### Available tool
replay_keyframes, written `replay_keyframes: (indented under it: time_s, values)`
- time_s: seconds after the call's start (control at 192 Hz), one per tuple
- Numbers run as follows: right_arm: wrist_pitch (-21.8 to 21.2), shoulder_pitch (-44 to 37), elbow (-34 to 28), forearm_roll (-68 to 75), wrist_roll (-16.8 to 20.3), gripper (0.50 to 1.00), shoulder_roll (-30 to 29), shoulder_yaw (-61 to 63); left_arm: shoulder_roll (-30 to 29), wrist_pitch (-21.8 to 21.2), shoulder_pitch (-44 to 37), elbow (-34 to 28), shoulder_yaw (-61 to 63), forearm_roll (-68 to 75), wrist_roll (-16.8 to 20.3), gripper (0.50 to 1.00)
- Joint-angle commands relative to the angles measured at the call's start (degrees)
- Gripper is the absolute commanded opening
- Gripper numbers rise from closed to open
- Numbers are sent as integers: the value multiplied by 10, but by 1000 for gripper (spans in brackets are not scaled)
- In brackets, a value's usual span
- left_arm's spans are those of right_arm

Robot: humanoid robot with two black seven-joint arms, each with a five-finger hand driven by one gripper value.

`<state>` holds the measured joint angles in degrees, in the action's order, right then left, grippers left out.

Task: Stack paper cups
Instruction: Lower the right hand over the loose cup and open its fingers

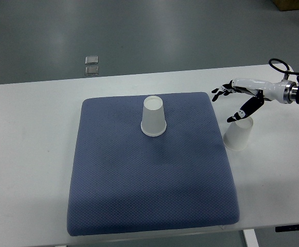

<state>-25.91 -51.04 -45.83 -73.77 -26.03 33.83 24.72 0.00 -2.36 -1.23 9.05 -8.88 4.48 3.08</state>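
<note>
The right hand (236, 100), white with black fingertips, is held over the white table (31, 154) with fingers spread apart and nothing gripped; the thumb (240, 113) is angled down toward the base of a white paper cup (238, 135) that sits upside down directly below it, just off the right edge of the blue textured foam mat (149, 195). Whether the thumb tip is touching that cup cannot be told. A second white paper cup (154, 117), also inverted, is placed on the mat well to the left of the fingertips. Rims are down, so one cup can likely be dropped over the other; the open hand looks staged for a side grasp. Two small clear square objects (92, 65) are seen on the grey floor beyond the table. The left arm is not seen.
</note>
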Motion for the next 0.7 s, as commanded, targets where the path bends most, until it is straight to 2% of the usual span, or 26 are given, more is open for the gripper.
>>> replay_keyframes:
  time_s: [0.0, 0.287, 0.454, 0.694]
  values:
    - [2, -1, -4, -31, -2, 924, 5, -9, 0, 0, 0, 0, 0, 0, 0, 1000]
    - [16, -6, -16, -95, -11, 924, 18, -32, 0, 0, 0, 0, 0, 0, 0, 1000]
    - [53, -8, -16, -104, -17, 921, 20, -69, 0, 0, 0, 0, 0, 0, 0, 1000]
    - [71, -8, -15, -111, -17, 919, 28, -83, 0, 0, 0, 0, 0, 0, 0, 1000]
